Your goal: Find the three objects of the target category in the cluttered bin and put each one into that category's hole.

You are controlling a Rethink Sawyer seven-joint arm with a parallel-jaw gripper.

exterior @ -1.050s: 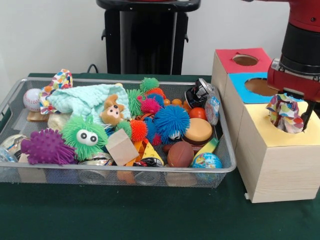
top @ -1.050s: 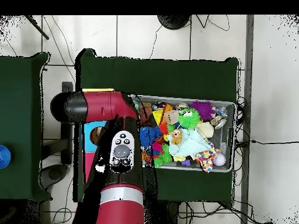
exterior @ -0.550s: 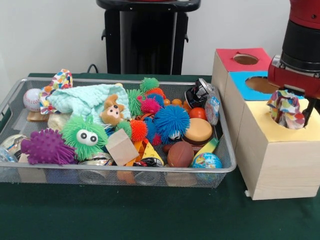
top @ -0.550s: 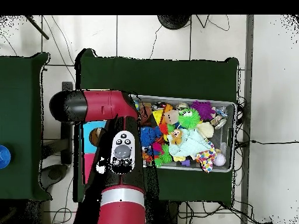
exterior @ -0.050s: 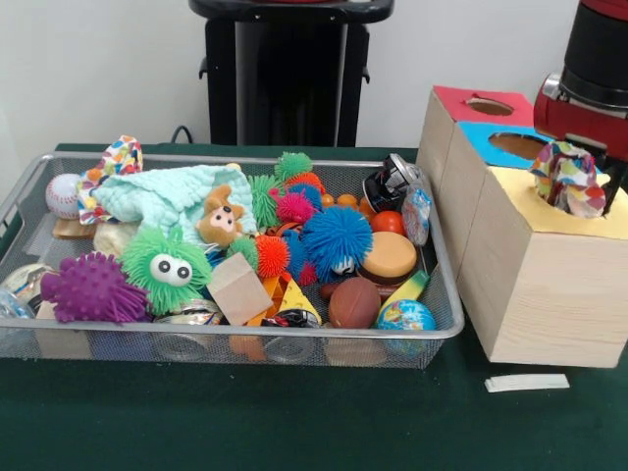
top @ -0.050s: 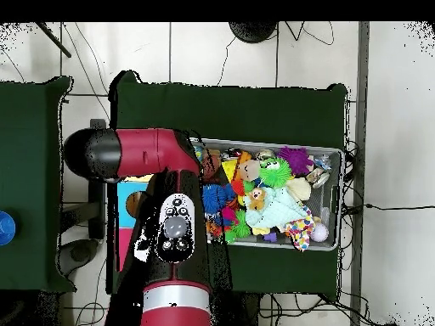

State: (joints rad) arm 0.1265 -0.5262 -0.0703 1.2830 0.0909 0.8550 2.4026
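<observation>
- A wire bin (exterior @ -0.050s: 29, 196) is sitting on the green table (exterior @ -0.050s: 245, 422), heaped with toys: a purple spiky ball (exterior @ -0.050s: 90, 287), a green fuzzy toy with eyes (exterior @ -0.050s: 167, 263), a blue spiky ball (exterior @ -0.050s: 337, 238).
- A white slip (exterior @ -0.050s: 527, 382) is lying just in front of the yellow-topped box (exterior @ -0.050s: 545, 285).
- The claw (exterior @ -0.050s: 589, 191) is gripping a patterned cloth (exterior @ -0.050s: 567, 177) over that box's top.
</observation>
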